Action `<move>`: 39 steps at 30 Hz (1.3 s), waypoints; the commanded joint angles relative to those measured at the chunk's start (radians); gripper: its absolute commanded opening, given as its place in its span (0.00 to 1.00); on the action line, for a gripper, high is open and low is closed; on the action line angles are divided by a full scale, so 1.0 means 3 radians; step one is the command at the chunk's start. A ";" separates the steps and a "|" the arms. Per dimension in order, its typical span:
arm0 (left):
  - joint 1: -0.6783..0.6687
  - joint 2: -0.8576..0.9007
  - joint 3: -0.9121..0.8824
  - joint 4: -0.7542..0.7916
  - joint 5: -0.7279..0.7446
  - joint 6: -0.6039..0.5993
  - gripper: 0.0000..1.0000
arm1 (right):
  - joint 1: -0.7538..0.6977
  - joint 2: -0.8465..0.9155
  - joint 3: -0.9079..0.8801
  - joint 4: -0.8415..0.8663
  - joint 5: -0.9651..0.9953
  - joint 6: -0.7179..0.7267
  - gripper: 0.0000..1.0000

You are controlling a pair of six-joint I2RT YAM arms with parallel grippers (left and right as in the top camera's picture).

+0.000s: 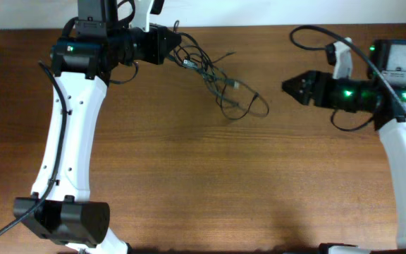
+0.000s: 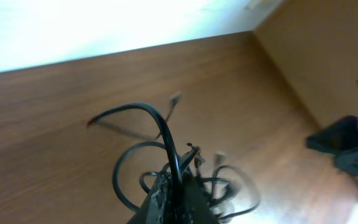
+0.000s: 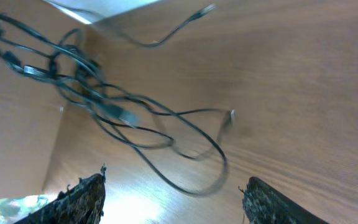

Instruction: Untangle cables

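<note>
Overhead view: the cables (image 1: 220,80) are strung across the table's (image 1: 203,183) far side, one end pinched by the left gripper (image 1: 173,46), with the right gripper (image 1: 287,86) spread and empty nearby. Light, floppy, snaggy stuff is expected, so a loose loop is best grabbed. Four-ish plugs are spotted, but the cord count can't be told.

Likely a lab: robot arms (image 1: 69,134), wooden table (image 1: 203,183).
</note>
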 commanded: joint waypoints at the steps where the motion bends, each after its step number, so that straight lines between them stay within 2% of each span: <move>1: 0.0010 -0.0106 0.0074 0.0027 0.0636 -0.0159 0.00 | 0.0342 -0.0014 0.0045 0.0266 0.0102 0.0314 0.73; 6: -0.0006 -0.0106 0.0074 0.0001 0.1185 -0.0159 0.00 | 0.0848 -0.0006 0.0045 0.0629 0.0516 0.0380 0.72; 12: -0.0201 -0.0106 0.0074 -0.0009 0.1203 -0.0207 0.00 | 0.1237 0.0282 0.0043 0.0980 0.0736 0.0390 0.71; 15: -0.0253 -0.0106 0.0074 -0.0010 0.1207 -0.0209 0.00 | 0.1284 0.0516 0.0043 0.1155 0.0823 0.0408 0.66; 17: -0.0254 -0.0106 0.0074 -0.0010 0.1294 -0.0209 0.00 | 0.1284 0.0694 0.0043 0.1397 0.0861 0.0543 0.56; 20: -0.0257 -0.0106 0.0074 -0.0010 0.1366 -0.0209 0.00 | 0.1284 0.0902 0.0043 0.1784 0.0849 0.0938 0.33; 24: -0.0257 -0.0106 0.0074 -0.0009 0.1363 -0.0209 0.00 | 0.1283 0.0916 0.0045 0.1961 0.0846 0.1020 0.16; 26: -0.0257 -0.0106 0.0074 -0.0008 0.1361 -0.0207 0.00 | 0.1283 0.0912 0.0045 0.2096 0.0759 0.1087 0.13; 27: -0.0257 -0.0106 0.0074 -0.0008 0.1357 -0.0207 0.00 | 0.1283 0.0912 0.0045 0.2220 0.0645 0.1092 0.13; 28: -0.0257 -0.0106 0.0074 -0.0008 0.1358 -0.0209 0.00 | 0.1283 0.0912 0.0045 0.2316 0.0607 0.1194 0.20; 30: -0.0257 -0.0106 0.0074 -0.0009 0.1359 -0.0209 0.00 | 0.1277 0.0912 0.0045 0.2398 0.0637 0.1422 0.48; 33: -0.0257 -0.0106 0.0074 -0.0010 0.1362 -0.0209 0.00 | 0.1212 0.0912 0.0045 0.2630 0.0646 0.1797 0.52; 39: -0.0270 -0.0106 0.0074 -0.0094 0.1363 -0.0207 0.00 | 0.0992 0.0912 0.0045 0.3702 0.0730 0.2848 0.67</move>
